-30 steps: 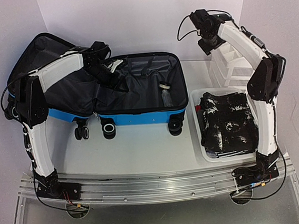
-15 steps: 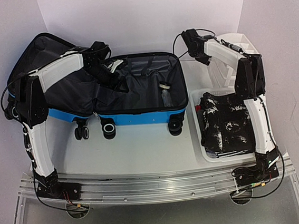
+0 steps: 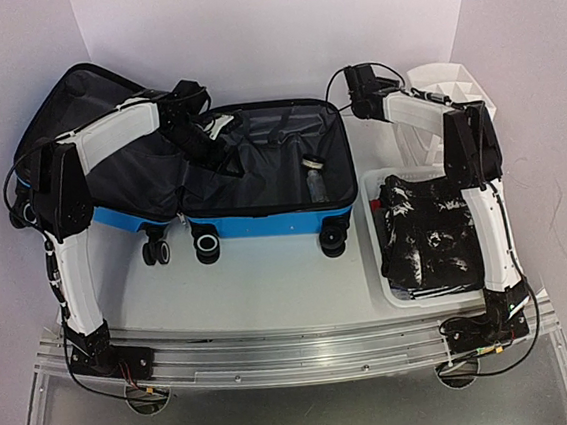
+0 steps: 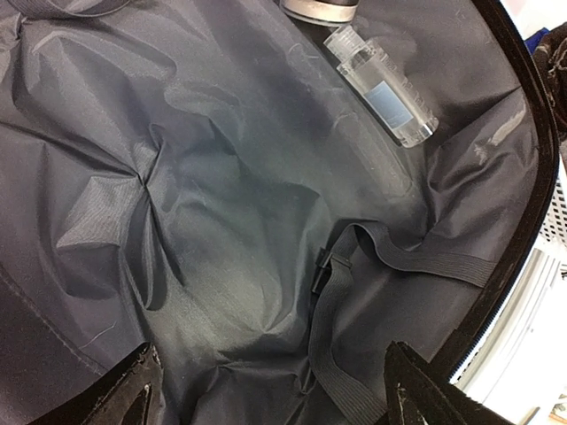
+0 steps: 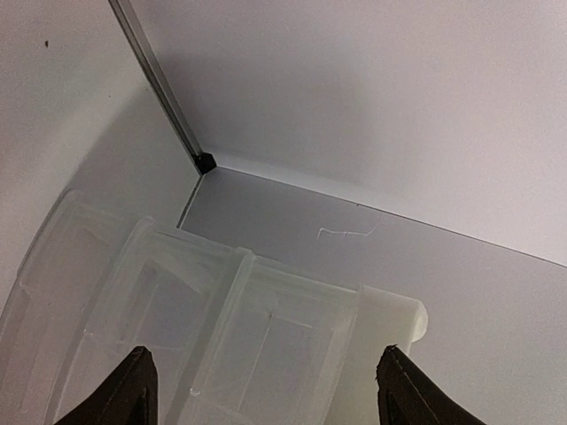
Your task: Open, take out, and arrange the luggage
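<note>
Nearing white plastic rack: right hand [image 3: 355, 78]

Blue luggage [image 3: 264, 222] lies wide open on table, grey lining showing, wheels fwd.

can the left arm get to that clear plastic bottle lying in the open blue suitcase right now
Probably yes. The left gripper is open inside the blue suitcase, and only loose grey lining and a slack strap lie between it and the clear plastic bottle.
</note>
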`<state>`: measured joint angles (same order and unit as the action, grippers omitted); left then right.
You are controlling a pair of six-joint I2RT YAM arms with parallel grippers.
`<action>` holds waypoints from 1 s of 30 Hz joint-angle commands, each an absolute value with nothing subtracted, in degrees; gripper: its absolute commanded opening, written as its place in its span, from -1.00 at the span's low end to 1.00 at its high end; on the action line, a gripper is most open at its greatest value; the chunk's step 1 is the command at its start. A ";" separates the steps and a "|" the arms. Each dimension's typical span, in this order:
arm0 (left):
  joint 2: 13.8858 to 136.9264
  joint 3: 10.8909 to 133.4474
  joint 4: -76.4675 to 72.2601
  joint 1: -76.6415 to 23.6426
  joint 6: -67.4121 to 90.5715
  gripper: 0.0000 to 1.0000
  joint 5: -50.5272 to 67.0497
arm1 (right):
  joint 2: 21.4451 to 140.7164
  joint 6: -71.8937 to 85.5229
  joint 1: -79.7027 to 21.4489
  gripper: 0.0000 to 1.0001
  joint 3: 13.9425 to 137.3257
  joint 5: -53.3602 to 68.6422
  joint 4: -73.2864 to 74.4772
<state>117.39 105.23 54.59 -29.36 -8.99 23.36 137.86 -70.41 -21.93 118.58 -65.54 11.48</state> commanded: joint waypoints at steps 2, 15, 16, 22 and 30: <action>117.72 105.98 54.13 -28.57 -9.23 0.71 24.15 | 135.58 -74.11 -22.16 0.43 118.37 -66.95 7.56; 117.34 105.34 53.84 -28.09 -8.62 0.72 24.95 | 132.40 -73.93 -20.71 0.42 115.68 -70.38 7.30; 117.36 105.31 53.86 -28.11 -8.60 0.72 24.97 | 132.19 -73.87 -20.69 0.43 115.35 -70.45 7.29; 117.26 105.15 53.88 -27.83 -8.32 0.72 25.40 | 130.67 -73.04 -20.66 0.43 112.82 -71.54 7.29; 117.33 105.12 53.64 -27.51 -7.91 0.72 26.10 | 127.83 -72.73 -20.72 0.42 110.89 -72.61 7.29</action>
